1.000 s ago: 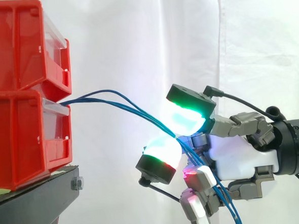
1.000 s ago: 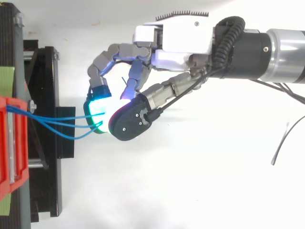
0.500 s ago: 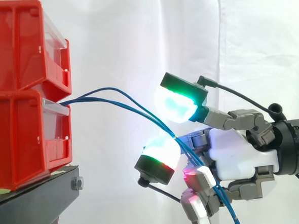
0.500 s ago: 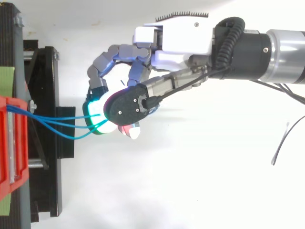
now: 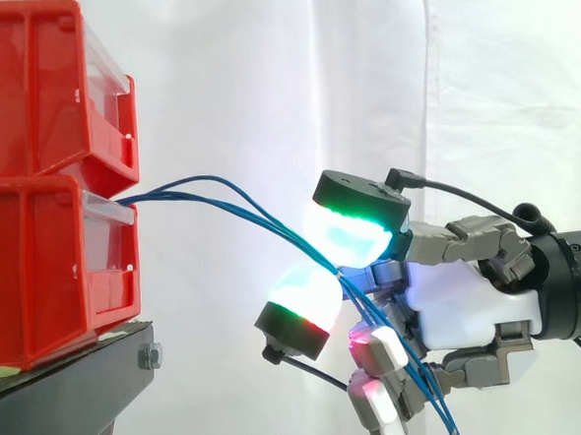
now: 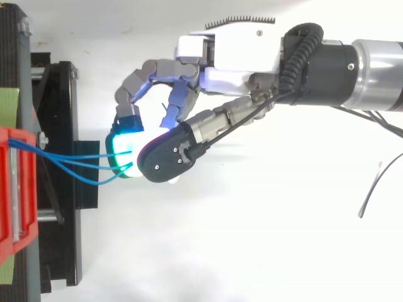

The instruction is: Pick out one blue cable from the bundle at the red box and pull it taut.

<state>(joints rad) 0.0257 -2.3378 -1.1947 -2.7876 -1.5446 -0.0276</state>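
Since half a second ago the upper fingertip pad (image 5: 355, 223) has dropped back toward the lower pad (image 5: 303, 300), narrowing the gap between them, while the bins and the cables' arc have stayed where they were

Side view: two red bins are stacked at the left, the upper bin (image 5: 27, 96) on the lower bin (image 5: 37, 263), and both sit on a black stand (image 5: 74, 388) before the white curtain (image 5: 262, 81). The blue cables (image 5: 151, 195) leave the front of the lower bin near its top edge, rise a little, then slope down to the right. They pass between the two glowing pads, run on down in front of the white palm and leave at the bottom edge. The hand (image 5: 463, 301) comes in from the right with its fingers curled, and the two pads close on the cables from above and below. The strands bow and are not drawn straight

Top view: the hand (image 6: 233, 63) reaches left toward the stand (image 6: 60, 220). A black-backed fingertip (image 6: 167, 160) sits lower than half a second ago, just right of the green-glowing pad (image 6: 126, 148) and overlapping it. Several strands of the blue cables (image 6: 94, 182) run from the red bin (image 6: 16, 207) at the far left edge across the stand to that green pad. Two lie nearly straight; the nearest one sags before rising to the pad
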